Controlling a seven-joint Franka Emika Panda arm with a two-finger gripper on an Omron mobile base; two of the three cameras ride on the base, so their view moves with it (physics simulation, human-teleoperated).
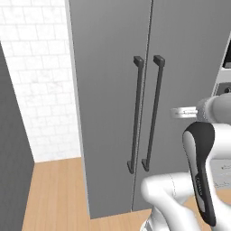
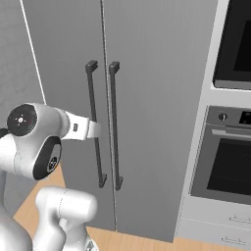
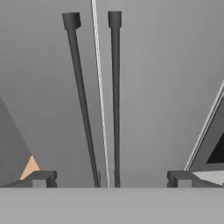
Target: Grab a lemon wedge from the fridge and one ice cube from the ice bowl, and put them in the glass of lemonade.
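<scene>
Fingers (image 3: 109, 178) spread wide before the smooth grey fridge (image 3: 148, 87) with slim dark bar handles (image 3: 115, 100).

The end effector (image 3: 109, 178) faces the fridge (image 2: 157, 98), apart from it, with both doors shut. Straight ahead of it, the two vertical bar handles stand side by side on either side of the door seam: the left handle (image 3: 81, 100) just left of centre, the right handle (image 3: 115, 100) just right. The wall oven (image 2: 230, 162) lies to its right, beside the fridge. A tiled wall (image 1: 40, 81) lies to its left, the floor (image 1: 54, 198) below.
</scene>
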